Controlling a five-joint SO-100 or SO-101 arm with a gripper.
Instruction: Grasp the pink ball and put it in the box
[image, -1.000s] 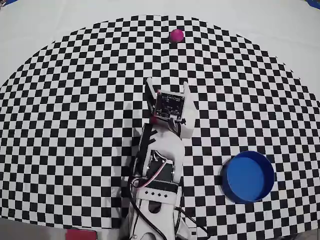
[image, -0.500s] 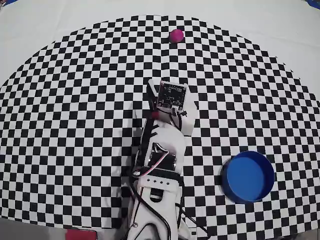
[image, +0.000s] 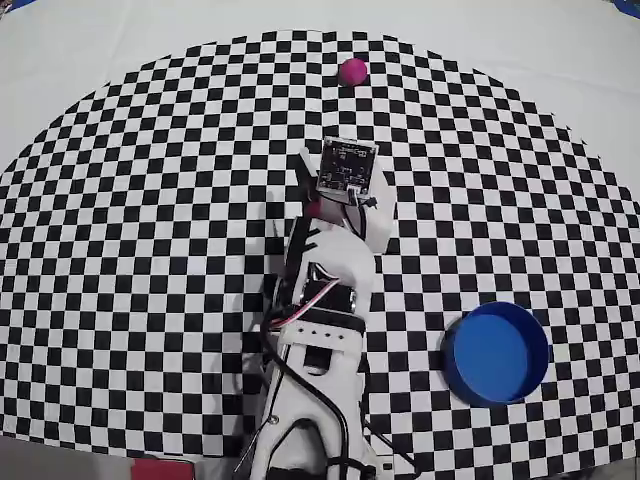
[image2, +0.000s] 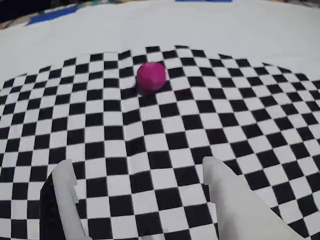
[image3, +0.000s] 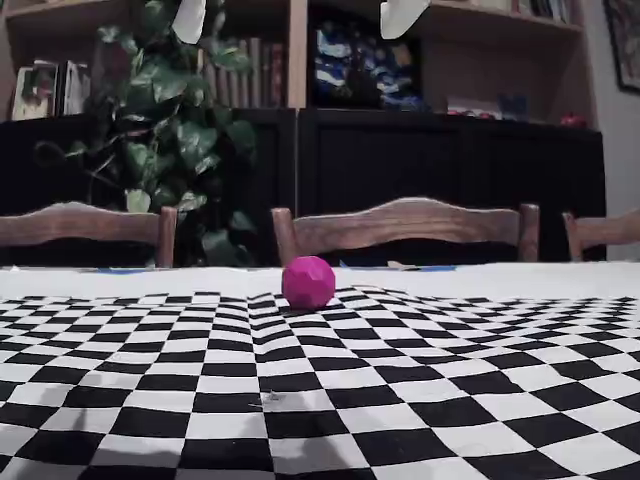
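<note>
The pink ball (image: 351, 72) rests on the checkered cloth near its far edge in the overhead view, several squares beyond my gripper (image: 345, 158). Seen from the wrist, the ball (image2: 151, 76) lies ahead and slightly left of centre, well past the gripper (image2: 140, 169), which is open with only cloth between its white fingers (image2: 65, 175). From the low fixed view the ball (image3: 308, 282) sits on the cloth, and the open gripper's fingertips show at the top edge. The box (image: 497, 352), round, blue and empty, stands at the lower right of the arm.
The checkered cloth (image: 150, 250) ends in a curved edge just behind the ball, with plain white table (image: 520, 50) beyond. Wooden chairs (image3: 400, 225), a plant (image3: 180, 130) and dark bookshelves stand behind the table. A pink part (image: 160, 468) lies beside the arm's base.
The arm has stretched forward, carrying the open gripper up the overhead view toward the ball. Ball and box have not moved.
</note>
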